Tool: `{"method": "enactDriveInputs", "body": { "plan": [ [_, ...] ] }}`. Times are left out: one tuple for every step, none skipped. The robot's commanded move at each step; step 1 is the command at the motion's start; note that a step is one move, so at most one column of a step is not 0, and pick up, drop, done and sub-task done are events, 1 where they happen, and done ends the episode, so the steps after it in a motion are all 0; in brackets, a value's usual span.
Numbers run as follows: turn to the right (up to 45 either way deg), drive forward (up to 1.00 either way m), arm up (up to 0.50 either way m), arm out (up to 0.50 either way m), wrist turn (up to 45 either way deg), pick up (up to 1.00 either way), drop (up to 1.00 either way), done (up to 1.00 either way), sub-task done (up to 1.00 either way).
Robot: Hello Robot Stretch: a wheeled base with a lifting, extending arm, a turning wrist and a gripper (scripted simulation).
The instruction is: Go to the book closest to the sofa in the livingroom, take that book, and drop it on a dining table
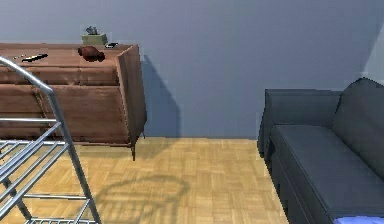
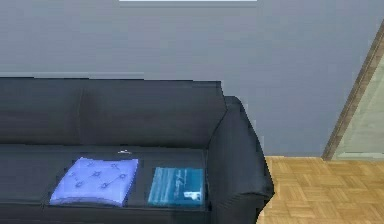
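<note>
A dark grey sofa (image 2: 120,130) stretches across the arm side view, its armrest at the right end. On its seat lies a flat teal book (image 2: 176,186) beside a light blue cushion (image 2: 96,181). The same sofa (image 1: 325,150) stands at the forward view's right, with a sliver of blue at the bottom right corner.
A wooden dresser (image 1: 70,95) stands against the blue-grey wall at the forward view's left, with small objects (image 1: 93,40) on top. A grey metal frame (image 1: 40,160) fills the lower left. Wooden floor (image 1: 190,180) lies between them. A doorway edge (image 2: 360,110) shows at the arm side view's right.
</note>
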Motion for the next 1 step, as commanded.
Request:
{"method": "enactDriveInputs", "body": {
  "plan": [
    [0.0,0.00,0.02,0.00,0.0,0.00,0.00,0.00,0.00]
  ]
}}
